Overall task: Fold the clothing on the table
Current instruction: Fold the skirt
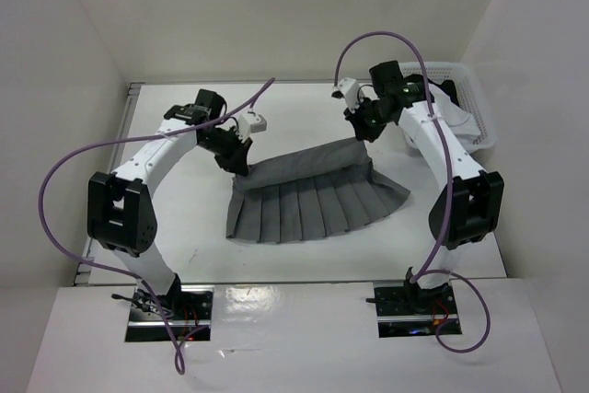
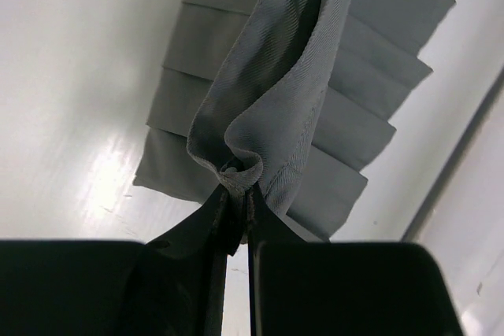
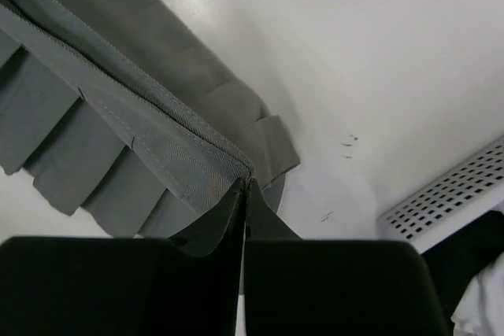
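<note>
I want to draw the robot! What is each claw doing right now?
Left gripper: closed, pinching the grey skirt.
Right gripper: closed, pinching the same grey skirt.

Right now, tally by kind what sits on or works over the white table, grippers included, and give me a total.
Grey pleated thin-fabric skirt: 1
White plastic lattice basket: 1
White cloth in the basket, partly hidden: 1
Black cloth in the basket: 1
Black two-finger grippers: 2, left gripper and right gripper, each shut on the skirt's edge
Total: 6
</note>
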Controlling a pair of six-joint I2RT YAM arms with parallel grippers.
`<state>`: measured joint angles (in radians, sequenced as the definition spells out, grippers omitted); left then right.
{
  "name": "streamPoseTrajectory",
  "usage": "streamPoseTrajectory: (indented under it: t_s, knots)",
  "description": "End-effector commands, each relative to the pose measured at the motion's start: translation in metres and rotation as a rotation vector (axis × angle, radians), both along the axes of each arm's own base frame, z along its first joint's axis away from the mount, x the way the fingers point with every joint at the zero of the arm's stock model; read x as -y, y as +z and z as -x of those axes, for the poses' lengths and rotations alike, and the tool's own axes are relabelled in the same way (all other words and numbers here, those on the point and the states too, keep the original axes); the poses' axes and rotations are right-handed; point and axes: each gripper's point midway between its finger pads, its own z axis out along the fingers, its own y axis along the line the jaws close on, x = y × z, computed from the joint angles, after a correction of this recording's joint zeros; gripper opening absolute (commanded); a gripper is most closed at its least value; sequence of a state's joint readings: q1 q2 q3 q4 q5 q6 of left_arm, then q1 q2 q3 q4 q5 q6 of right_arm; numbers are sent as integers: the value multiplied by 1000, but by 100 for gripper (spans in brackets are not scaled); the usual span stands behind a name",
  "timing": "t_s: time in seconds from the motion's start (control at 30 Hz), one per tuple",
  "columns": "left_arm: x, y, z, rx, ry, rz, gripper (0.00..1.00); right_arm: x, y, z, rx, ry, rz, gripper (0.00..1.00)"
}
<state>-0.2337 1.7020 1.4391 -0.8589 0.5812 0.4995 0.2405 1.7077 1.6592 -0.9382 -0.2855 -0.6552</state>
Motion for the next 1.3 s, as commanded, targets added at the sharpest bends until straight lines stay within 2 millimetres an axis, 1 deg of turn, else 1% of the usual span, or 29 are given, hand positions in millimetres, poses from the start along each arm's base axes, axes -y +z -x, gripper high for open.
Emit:
streamPoseTrajectory:
  t_s: [0.0,0.1,0.17,0.2,0.27,0.3,0.33,0.37,0.4,0.43,0.47,0.5,0.53,0.6,0.7,0.73,0.77,0.83,0.87,0.9,0.93,0.97,1.0,1.07,1.1,1.13,1.17,1.2,1.27]
  knots:
    - [2,2,27,-43,-66,-12,0,6,-6,30,-54,94,62,0]
    - [7,-2,40,-72,-101,-22,1,3,-13,48,-113,166,67,0]
    - [15,-5,55,-104,-149,-35,8,-1,-15,59,-143,217,72,0]
    - [16,-6,61,-118,-170,-42,11,-2,-18,71,-183,244,85,0]
    - [19,-11,75,-130,-212,-80,24,-6,-27,84,-234,281,112,0]
    - [21,-11,80,-137,-233,-85,27,-4,-36,98,-299,303,129,0]
    - [23,-11,85,-136,-247,-86,32,-6,-43,105,-337,315,138,0]
    - [26,-11,95,-145,-270,-91,37,-2,-46,106,-344,303,176,9]
    - [29,-11,97,-140,-288,-92,46,-4,-51,115,-360,317,203,19]
    - [29,-10,102,-139,-297,-92,47,-4,-55,119,-370,326,225,34]
    - [29,-8,103,-122,-304,-105,47,-5,-54,123,-364,335,236,44]
    - [26,-12,104,-127,-300,-122,49,-10,-54,126,-365,346,237,61]
    - [26,-12,101,-115,-298,-128,51,-14,-54,127,-368,347,237,69]
    - [23,-12,97,-89,-291,-146,51,-13,-61,134,-385,363,276,76]
    - [19,-4,83,-58,-234,-144,54,-17,-66,143,-398,385,303,79]
    - [15,-1,79,-55,-190,-142,55,-18,-68,140,-408,374,303,79]
    - [9,5,66,-22,-132,-123,57,-24,-63,131,-381,360,289,79]
    - [-1,16,48,25,-30,-101,67,-37,-60,123,-368,300,225,82]
    - [-3,16,35,28,57,-72,73,-45,-56,115,-336,283,191,83]
    - [-15,12,31,16,120,-64,79,-50,-57,108,-326,255,175,84]
    - [-18,10,28,13,145,-59,85,-54,-56,105,-328,202,151,86]
    - [-17,4,22,-4,186,-54,88,-59,-65,95,-312,169,160,86]
    - [-22,-3,19,-20,228,-68,91,-58,-68,88,-303,121,172,86]
    - [-31,-15,7,-33,316,-117,98,-54,-89,86,-338,36,221,87]
    - [-35,-19,6,-46,340,-125,100,-54,-94,87,-356,22,224,92]
    - [-42,-17,-3,-24,369,-115,100,-53,-100,87,-373,0,234,99]
    - [-47,-16,-5,-23,397,-106,100,-54,-111,89,-414,-41,238,99]
    - [-59,-9,-11,0,443,-99,100,-54,-115,90,-430,-52,241,99]
    - [-79,-10,-14,17,512,-127,100,-55,-125,98,-491,-99,235,99]
